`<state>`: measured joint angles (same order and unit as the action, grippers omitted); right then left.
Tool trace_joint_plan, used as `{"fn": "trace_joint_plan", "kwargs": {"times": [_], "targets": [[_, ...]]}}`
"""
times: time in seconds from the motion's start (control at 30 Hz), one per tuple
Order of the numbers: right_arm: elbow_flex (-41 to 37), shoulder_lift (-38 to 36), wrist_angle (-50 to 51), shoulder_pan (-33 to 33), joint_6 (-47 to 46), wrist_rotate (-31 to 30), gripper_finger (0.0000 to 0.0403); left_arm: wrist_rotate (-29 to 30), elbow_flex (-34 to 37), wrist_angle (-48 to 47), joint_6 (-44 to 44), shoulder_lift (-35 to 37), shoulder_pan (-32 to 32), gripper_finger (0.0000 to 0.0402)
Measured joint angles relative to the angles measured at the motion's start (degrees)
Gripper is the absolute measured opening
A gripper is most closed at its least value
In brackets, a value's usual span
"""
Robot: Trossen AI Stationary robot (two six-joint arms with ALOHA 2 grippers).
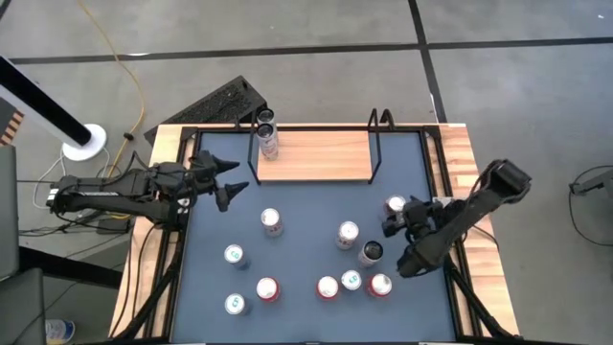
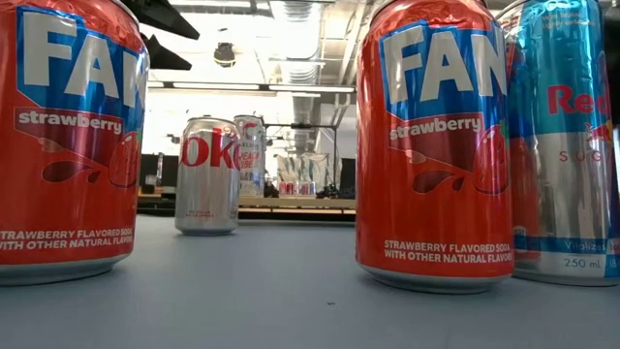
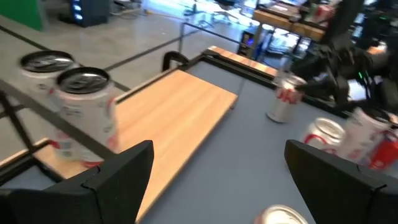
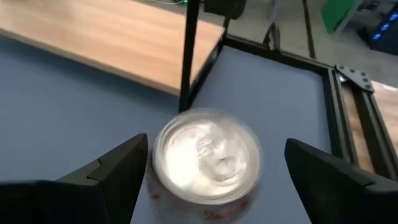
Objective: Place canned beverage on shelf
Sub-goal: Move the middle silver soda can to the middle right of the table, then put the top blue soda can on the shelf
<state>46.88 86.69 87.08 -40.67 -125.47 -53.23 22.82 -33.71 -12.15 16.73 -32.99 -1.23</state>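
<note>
1. On my left side, the left gripper point(image 1: 237, 180) hangs over the blue table mat point(image 1: 306, 216), just in front of the shelf's left end. Its fingers point(image 3: 112, 180) are spread wide and hold nothing.
2. Next over, the shelf point(image 1: 321, 156) sits at the far edge of the mat, a light-wood board with black rod uprights at both ends. Two cans point(image 1: 267, 134) stand at its left end, one behind the other; in the left wrist view they show as dark tops point(image 3: 83, 81) behind a black rod. The remaining board is bare wood.
3. On the mat in front of the shelf stand loose cans: a silver one point(image 1: 271, 221) below the shelf's left part, a teal-topped one point(image 1: 235, 255), another point(image 1: 236, 305) near the front edge, and a red one point(image 1: 267, 288) beside it.
4. Towards the middle and right I see a silver can point(image 1: 348, 235), a dark-topped can point(image 1: 371, 252), then a front row: red point(image 1: 328, 287), teal-topped point(image 1: 351, 280), red point(image 1: 380, 285).
5. The low view is filled by two strawberry soda cans point(image 2: 433, 145) and a slim blue-and-silver can point(image 2: 567, 136), with a silver Coke can point(image 2: 207, 176) farther back.
6. On my right, the right gripper point(image 1: 393, 217) is over a silver can point(image 1: 397, 205) near the mat's right edge, in front of the shelf's right upright. Its fingers point(image 4: 115, 168) stand wide on either side of the can top point(image 4: 207, 155), not touching it.
</note>
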Motion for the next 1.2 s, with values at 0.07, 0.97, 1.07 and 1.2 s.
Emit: {"fn": "trace_joint_plan", "kwargs": {"times": [0.07,0.97,1.07,1.2], "targets": [[2.06,-2.89,2.92,-1.22,0.63,0.00,0.0361,-1.88,0.01,-0.02,0.01,0.00,0.00,0.0352],[22.33,-15.18,2.50,-3.06,30.04,3.19,0.0352,-25.14,-10.97,-14.68,-6.97,-5.51,10.41,0.0352],[22.33,-15.18,2.50,-3.06,30.05,3.34,0.0352,-24.53,-16.40,-23.37,-6.58,-10.04,15.30,0.0352],[22.33,-15.18,2.41,-3.06,30.02,3.61,0.0352,-19.42,-20.59,-30.09,-5.56,-15.80,21.46,0.0352]]}}
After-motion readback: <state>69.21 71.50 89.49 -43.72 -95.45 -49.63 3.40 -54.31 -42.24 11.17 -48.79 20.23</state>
